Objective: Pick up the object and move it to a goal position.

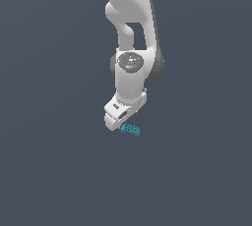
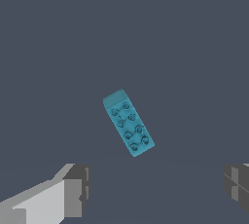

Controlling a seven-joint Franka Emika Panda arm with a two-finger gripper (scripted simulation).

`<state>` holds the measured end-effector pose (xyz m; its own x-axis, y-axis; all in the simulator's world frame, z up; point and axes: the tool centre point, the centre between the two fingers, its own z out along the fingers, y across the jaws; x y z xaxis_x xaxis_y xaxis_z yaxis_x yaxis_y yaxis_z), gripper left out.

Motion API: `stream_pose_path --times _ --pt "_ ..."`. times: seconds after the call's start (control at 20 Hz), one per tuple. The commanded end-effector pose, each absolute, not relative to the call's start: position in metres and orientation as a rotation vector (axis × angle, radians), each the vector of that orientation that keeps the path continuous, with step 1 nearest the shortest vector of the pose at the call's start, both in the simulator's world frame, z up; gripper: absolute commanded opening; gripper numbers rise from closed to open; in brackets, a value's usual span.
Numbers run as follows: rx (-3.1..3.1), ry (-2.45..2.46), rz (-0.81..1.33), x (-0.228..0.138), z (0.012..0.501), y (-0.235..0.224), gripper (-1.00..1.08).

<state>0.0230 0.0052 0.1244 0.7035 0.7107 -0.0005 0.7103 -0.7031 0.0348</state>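
The object (image 2: 128, 122) is a small teal-blue block with rows of small bumps on top, lying at a slant on the dark grey floor. In the exterior view the object (image 1: 130, 130) shows just past the lower edge of the white gripper (image 1: 118, 122), much smaller than it. In the wrist view, the gripper (image 2: 155, 189) is open: its two grey fingertips (image 2: 78, 189) stand wide apart, with nothing between them. The block lies beyond the fingertips, not touching them.
The white Panda arm (image 1: 130, 38) comes down from the top of the exterior view. Around the block there is only plain dark grey floor (image 1: 59, 171).
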Motion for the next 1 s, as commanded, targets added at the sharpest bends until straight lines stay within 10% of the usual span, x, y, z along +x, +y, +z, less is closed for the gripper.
stream_pose_path --times 0.0,0.95 --pt "2.825 1.305 0.014 0.024 0.117 0.007 1.00" --pt "2.517 1.876 0.000 0.025 0.075 0.021 1.00"
